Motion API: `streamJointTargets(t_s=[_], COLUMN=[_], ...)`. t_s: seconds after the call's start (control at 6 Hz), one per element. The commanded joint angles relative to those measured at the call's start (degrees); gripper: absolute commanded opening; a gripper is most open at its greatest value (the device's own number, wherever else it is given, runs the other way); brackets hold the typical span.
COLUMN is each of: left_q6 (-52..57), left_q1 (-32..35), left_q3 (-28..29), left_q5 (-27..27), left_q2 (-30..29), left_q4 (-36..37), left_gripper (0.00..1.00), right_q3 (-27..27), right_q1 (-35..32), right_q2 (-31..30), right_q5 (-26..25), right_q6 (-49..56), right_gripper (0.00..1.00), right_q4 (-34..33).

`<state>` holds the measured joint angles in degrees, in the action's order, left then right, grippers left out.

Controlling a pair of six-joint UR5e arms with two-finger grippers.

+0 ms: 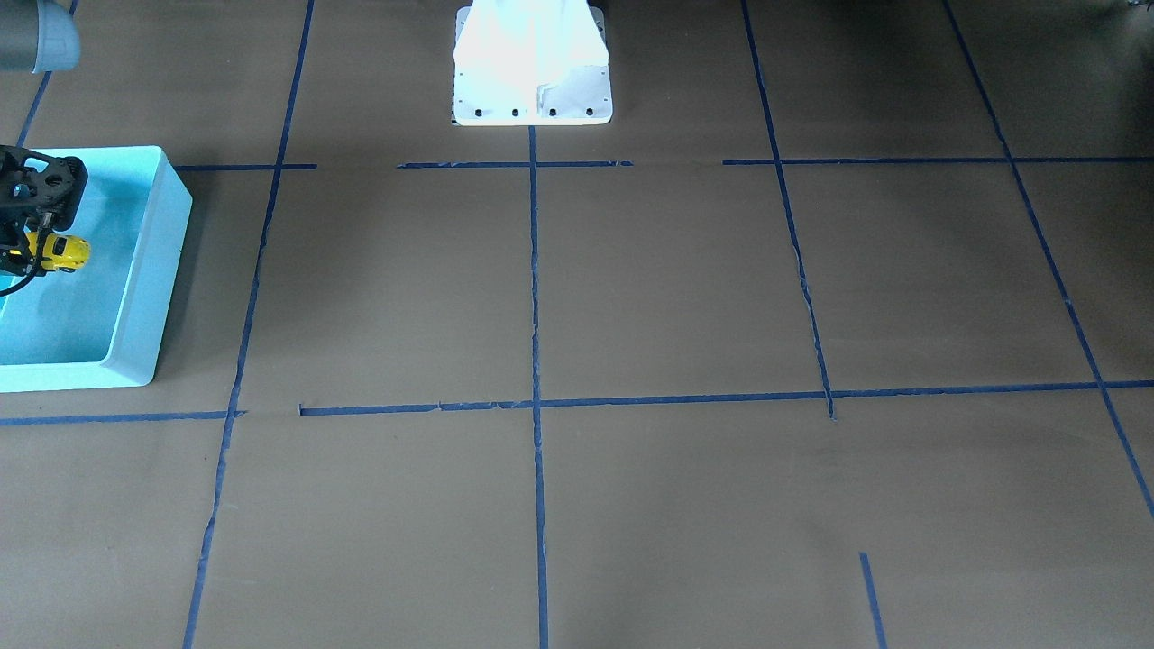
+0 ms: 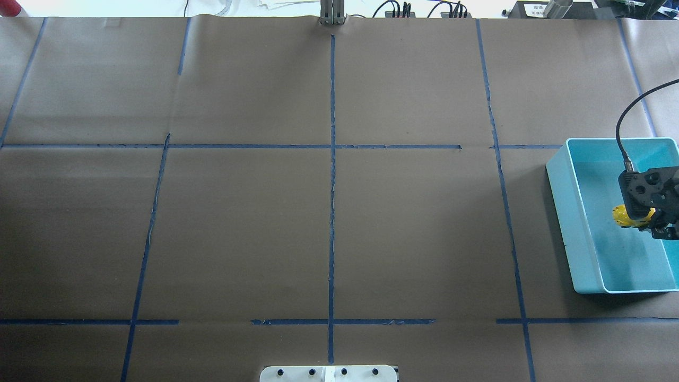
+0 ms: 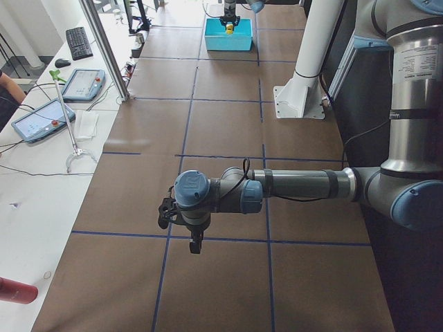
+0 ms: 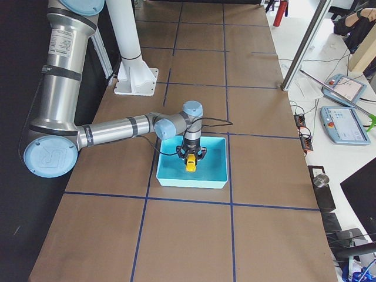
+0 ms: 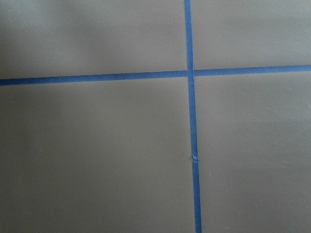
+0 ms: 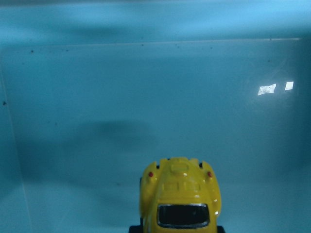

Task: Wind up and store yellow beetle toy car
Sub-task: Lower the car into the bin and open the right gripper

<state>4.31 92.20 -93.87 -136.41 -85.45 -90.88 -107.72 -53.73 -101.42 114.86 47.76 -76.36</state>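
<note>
1. The right wrist-mounted view alone looks straight into the turquoise rectangular plastic bin [image 6: 73, 97]. The tiny bright yellow beetle-shaped toy car [image 6: 180, 196] sits at the lower middle, its dark window toward the camera. A soft shadow lies on the bin floor beyond it (dark fingertips show at the bottom edge here).
2. The overhead exterior view adds what that one lacks: the black two-finger right gripper [image 2: 647, 218] hangs over the bin's inside. Its body covers most of the car, so only a yellow end peeks out toward the bin's long wall that faces the table's middle.
3. The exterior front-facing view shows more of the car, which sticks out sideways from the gripper and lies within the bin's rim.
4. The exterior right view gives the whole reach: the near arm stretches over the bin, the gripper points down, and the car is directly beneath it.
5. The right gripper's jaws stand narrow, clamped on the car. The car's shadow lies apart from it, so it appears lifted clear of the bin floor.
6. The left gripper [image 3: 196, 246] shows only in the exterior left view. It is well apart from the bin, over the brown paper-covered table [image 3: 221, 124], and I cannot tell whether it is wide or closed. The left wrist-mounted view holds only paper and crossing blue tape lines [image 5: 192, 145].
</note>
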Motion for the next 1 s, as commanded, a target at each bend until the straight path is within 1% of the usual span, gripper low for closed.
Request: streamJointTargets(t_s=[0.0,0.17,0.33,0.5,0.67,0.83], left_q6=[0.0,0.0,0.0,-0.1,-0.1,-0.1], left_q1=[0.0,0.0,0.0,0.0,0.0,0.0], left_q3=[0.0,0.1,0.1,0.1,0.1,0.1], left_q5=[0.0,0.1,0.1,0.1,0.1,0.1], left_q2=[0.0,0.0,0.0,0.0,-0.1,0.0], left_q4=[0.0,0.0,0.0,0.0,0.0,0.0], left_gripper=[1.0,1.0,1.0,1.0,1.0,1.0], right_q3=[2.7,2.4,2.4,2.3,2.1,2.2], right_q1=[0.1,0.3,0.4,0.4,0.5,-0.3], right_q2=[0.2,0.3,0.3,0.3,0.4,3.0], right_q5=[1.0,2.3,3.6,4.9,6.3,8.6], right_q6=[-0.7,-0.7,-0.7,-0.6,-0.5,-0.3], right_gripper=[0.31,0.59,0.77,1.0,1.0,1.0], right_q4=[3.1,3.2,3.2,3.2,3.3,2.7])
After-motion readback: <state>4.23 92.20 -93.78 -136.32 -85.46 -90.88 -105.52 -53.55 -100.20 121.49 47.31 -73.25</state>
